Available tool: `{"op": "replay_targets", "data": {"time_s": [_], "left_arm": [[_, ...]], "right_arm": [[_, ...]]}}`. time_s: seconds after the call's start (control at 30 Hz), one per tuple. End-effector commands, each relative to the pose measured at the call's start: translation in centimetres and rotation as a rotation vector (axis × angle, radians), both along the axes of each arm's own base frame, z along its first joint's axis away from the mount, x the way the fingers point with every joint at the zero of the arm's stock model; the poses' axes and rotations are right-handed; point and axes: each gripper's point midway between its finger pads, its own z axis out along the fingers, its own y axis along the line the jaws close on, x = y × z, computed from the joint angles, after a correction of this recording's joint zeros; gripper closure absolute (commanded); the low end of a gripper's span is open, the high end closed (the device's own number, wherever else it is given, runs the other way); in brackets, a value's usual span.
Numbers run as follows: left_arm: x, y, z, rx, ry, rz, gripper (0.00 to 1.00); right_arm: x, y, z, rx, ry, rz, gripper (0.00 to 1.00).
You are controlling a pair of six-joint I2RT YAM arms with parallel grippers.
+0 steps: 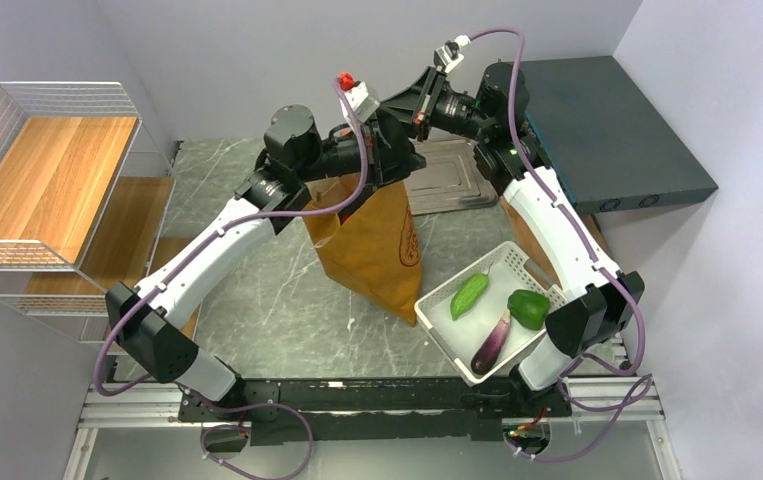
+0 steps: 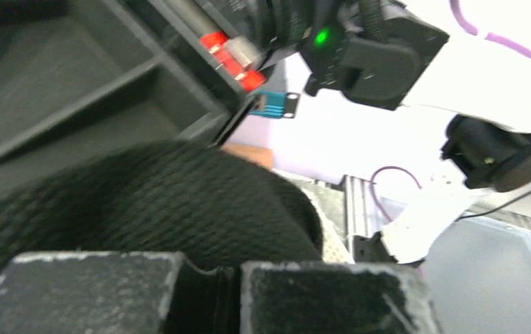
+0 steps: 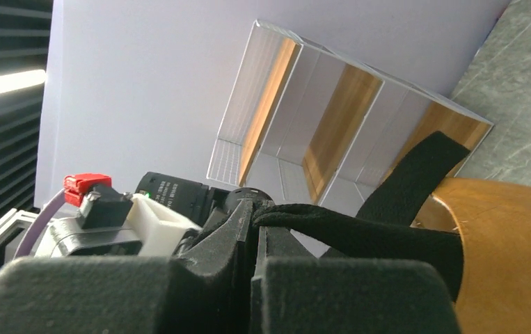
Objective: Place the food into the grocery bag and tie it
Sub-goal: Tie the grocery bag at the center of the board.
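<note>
- Left gripper (image 2: 238, 278) – clenched on a black strap (image 2: 151, 202), the webbing bulging just past the fingers.
- Right gripper (image 3: 255, 224) – clamped on black strap webbing that runs down to the bag (image 3: 513, 243); whether it is the same strap cannot be told.
- Both grippers meet above the bag's top.
- Bag (image 1: 372, 250) – mustard fabric, mid-table (image 1: 257, 300), its lower corner just beside the basket (image 1: 447, 340).
- Basket – white, right of the bag, holding three items apart from one another: eggplant (image 1: 492, 342), green pepper (image 1: 529, 308), pale green vegetable (image 1: 469, 295).
- Wire shelf (image 1: 17, 180) – far left, with wooden boards.
</note>
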Motion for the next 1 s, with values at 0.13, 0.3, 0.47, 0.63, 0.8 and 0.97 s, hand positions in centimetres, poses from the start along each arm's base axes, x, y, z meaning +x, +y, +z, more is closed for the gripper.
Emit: {"op": "replay_targets", "data": {"time_s": [0.13, 0.3, 0.47, 0.63, 0.8, 0.97], "left_arm": [[-6.4, 0.8, 10.0, -0.223, -0.116, -0.227, 1.0], [-6.6, 2.0, 12.5, -0.318, -0.124, -0.228, 1.0], [-6.4, 3.6, 14.5, -0.406, -0.124, -0.213, 1.0], [-6.2, 5.5, 17.5, -0.506, -0.138, -0.188, 1.0], [-6.3, 6.3, 19.5, -0.57, -0.145, -0.202, 1.0], [-6.7, 6.7, 20.3, -0.59, -0.158, -0.205, 1.0]], "right_arm": [[-2.5, -1.3, 5.9, 0.092, -0.21, -0.034, 1.0], [-3.0, -1.7, 6.6, 0.088, -0.246, -0.038, 1.0], [-3.5, -1.7, 5.7, 0.076, -0.222, -0.01, 0.99], [-4.1, -2.0, 5.3, 0.072, -0.228, -0.017, 0.88], [-4.4, -2.1, 5.8, 0.075, -0.25, -0.009, 0.4], [-4.8, -2.2, 6.3, 0.078, -0.277, -0.001, 0.23]]}}
